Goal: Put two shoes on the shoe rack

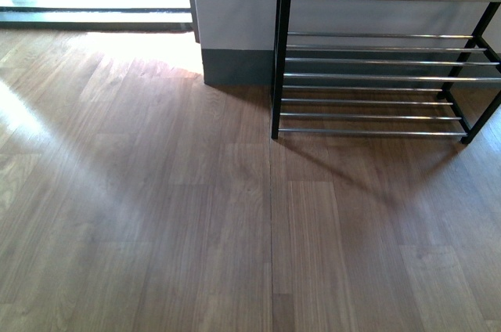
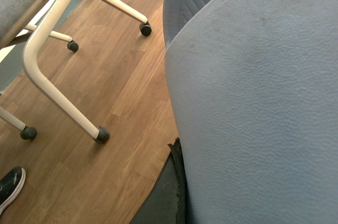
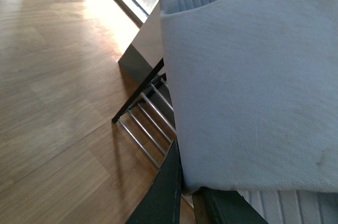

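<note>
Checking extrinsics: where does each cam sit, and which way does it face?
Front: on body, angled down at wood floor, shoe rack; no arms.
Left wrist: on left arm, facing close grey fabric, likely a shoe, chair legs beyond; left end effector finger shows.
Right wrist: similar grey fabric; right end effector finger shows.
Front and right wrist share the rack.

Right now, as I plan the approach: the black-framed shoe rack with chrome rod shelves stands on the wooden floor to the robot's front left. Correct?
Not quite. The shoe rack stands to the robot's front right, not its front left, as the front view shows. The rest holds: black frame, chrome rod shelves, standing on the wooden floor.
</note>
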Controlling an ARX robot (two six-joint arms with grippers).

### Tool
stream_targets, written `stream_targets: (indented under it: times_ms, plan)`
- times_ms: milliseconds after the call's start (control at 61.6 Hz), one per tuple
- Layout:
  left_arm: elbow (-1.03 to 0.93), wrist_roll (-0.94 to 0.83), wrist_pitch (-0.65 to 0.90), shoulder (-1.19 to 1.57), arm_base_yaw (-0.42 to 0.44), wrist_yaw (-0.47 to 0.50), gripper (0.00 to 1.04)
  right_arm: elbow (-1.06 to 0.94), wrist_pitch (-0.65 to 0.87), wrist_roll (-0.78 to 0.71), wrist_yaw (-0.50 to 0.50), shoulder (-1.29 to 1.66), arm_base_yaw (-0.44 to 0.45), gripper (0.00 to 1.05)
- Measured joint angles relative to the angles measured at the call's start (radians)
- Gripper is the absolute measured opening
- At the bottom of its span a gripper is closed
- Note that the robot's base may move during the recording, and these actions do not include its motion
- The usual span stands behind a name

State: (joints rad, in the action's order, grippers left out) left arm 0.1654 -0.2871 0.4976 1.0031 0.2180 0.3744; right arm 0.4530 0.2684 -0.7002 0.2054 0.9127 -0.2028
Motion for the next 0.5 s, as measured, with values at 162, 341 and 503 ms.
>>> stream_targets:
  times_ms: [162,341,503]
  plan:
    - [0.0,0.0,0.0,0.0,0.001,0.006,0.02,0.0,0.0,0.0,0.005,0.001,-0.003,0.02]
    - [0.0,0.0,0.0,0.0,0.001,0.006,0.02,0.0,0.0,-0.001,0.001,0.0,-0.001,0.02]
    - [0.0,0.0,0.0,0.0,0.001,0.0,0.02,0.0,0.0,-0.001,-0.002,0.0,0.001,0.02]
